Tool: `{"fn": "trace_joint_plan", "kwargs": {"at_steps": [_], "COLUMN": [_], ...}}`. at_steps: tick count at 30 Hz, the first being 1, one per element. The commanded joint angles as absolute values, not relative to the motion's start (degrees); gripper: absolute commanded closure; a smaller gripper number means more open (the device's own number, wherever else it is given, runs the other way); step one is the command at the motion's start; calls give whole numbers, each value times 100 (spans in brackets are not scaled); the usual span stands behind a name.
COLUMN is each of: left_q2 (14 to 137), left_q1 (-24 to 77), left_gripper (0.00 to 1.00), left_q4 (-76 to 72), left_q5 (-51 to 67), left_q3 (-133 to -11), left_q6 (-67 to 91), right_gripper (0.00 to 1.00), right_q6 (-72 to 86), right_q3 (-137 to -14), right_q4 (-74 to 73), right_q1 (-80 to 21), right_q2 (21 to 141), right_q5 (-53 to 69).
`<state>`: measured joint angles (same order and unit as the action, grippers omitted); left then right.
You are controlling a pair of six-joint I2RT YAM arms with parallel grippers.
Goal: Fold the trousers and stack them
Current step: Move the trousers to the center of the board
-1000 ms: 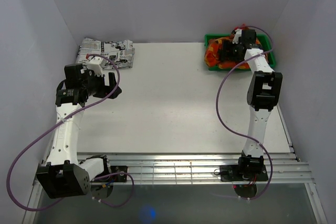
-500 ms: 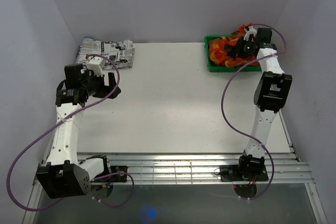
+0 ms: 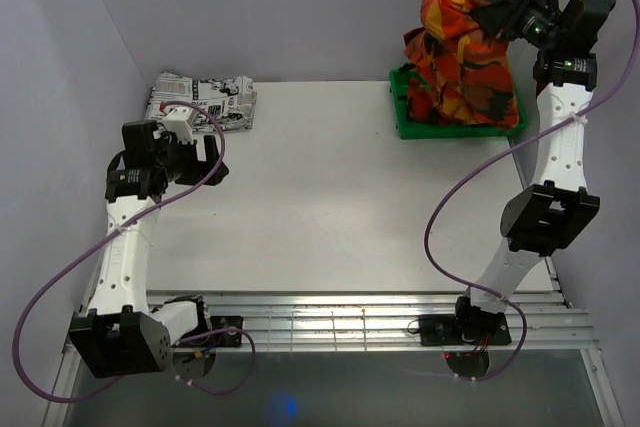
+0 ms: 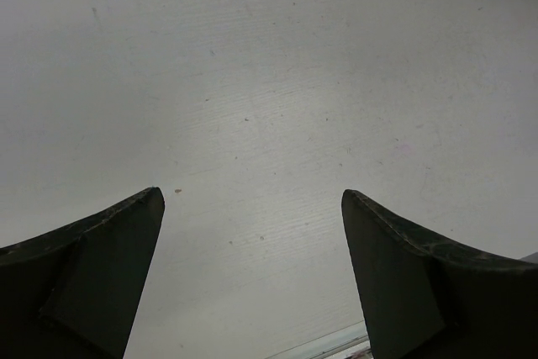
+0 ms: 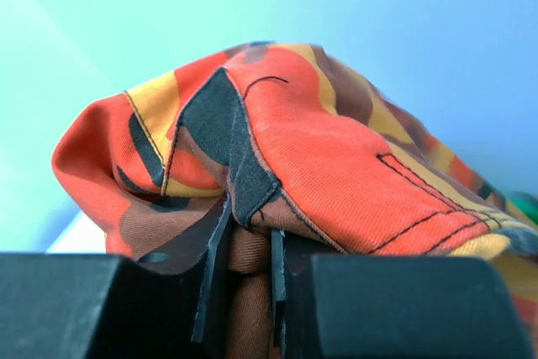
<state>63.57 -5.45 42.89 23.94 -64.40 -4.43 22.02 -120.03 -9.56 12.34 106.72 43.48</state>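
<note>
Top view: right tool (image 3: 503, 15) held trousers (image 3: 460, 57) bunched high over green bin (image 3: 405, 129), far right of desk (image 3: 330, 197).
Left wrist: left tool (image 4: 252, 199) wide open, empty, above desk.
Right wrist: thin fold pinched; cloth looked soft, light, floppy; waistband likely surer hold.

Trousers (image 3: 462, 57) soft matt twill cloth w/ stitched seams; table (image 3: 330, 207) smooth matt; bin (image 3: 440, 131) plastic.
</note>
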Motion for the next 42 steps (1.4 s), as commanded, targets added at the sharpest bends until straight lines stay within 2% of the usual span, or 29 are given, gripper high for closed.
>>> {"fn": "trace_joint_plan", "kwargs": {"at_steps": [1,7,12,17,22,23,24,25,26,28,30,31,34,39,42], "left_q2": [6407,6741,6943,7207,7496,7549,7602,7672,7690,7717,7778,7804,7910,8059,8182], "left_q1": [-554,-571,-667,-1010,-1617,-1643,-1652,-1652,-1652,-1644,-1644,-1644,-1635,-1162,-1020], "left_gripper": [2,2,2,2,2,2,2,2,2,2,2,2,2,2,2], "left_q4": [4192,4333,4324,4351,4333,4385,4403,4429,4456,4482,4614,4675,4974,4992,4852], "left_q5": [2303,2698,3058,3725,4394,4447,4491,4561,4692,4755,4694,4693,4842,4422,4236], "left_q3": [-6785,-7242,-7611,-8015,-8077,-8068,-8034,-8016,-7981,-7910,-7936,-7997,-8094,-8042,-7884], "left_q6": [-273,-62,237,439,475,431,361,143,28,-419,-658,-920,-1282,-1749,-1705], "right_gripper": [92,92,92,92,91,84,73,44,30,11,3,3,9,10,8], "right_q6": [3101,3568,2972,1742,792,573,441,309,195,44,-165,-245,-492,-650,-554], "right_q3": [-12507,-12042,-11173,-9547,-8045,-7659,-7560,-7506,-7506,-7585,-7568,-7567,-7611,-7217,-6953], "right_q4": [430,782,492,405,35,-52,-288,-464,-675,-1203,-1396,-1458,-1932,-2250,-2364], "right_q1": [1160,704,-139,-1624,-3110,-3294,-3627,-3769,-3884,-4017,-3851,-3728,-3008,-1165,-416], "right_q2": [10117,9125,8386,7726,7760,7961,8111,8452,8629,8893,8833,8676,8404,8034,8068], "right_q5": [4632,4544,4229,3561,2322,2233,2102,2101,2109,2153,2057,2074,2092,1909,1619]}}
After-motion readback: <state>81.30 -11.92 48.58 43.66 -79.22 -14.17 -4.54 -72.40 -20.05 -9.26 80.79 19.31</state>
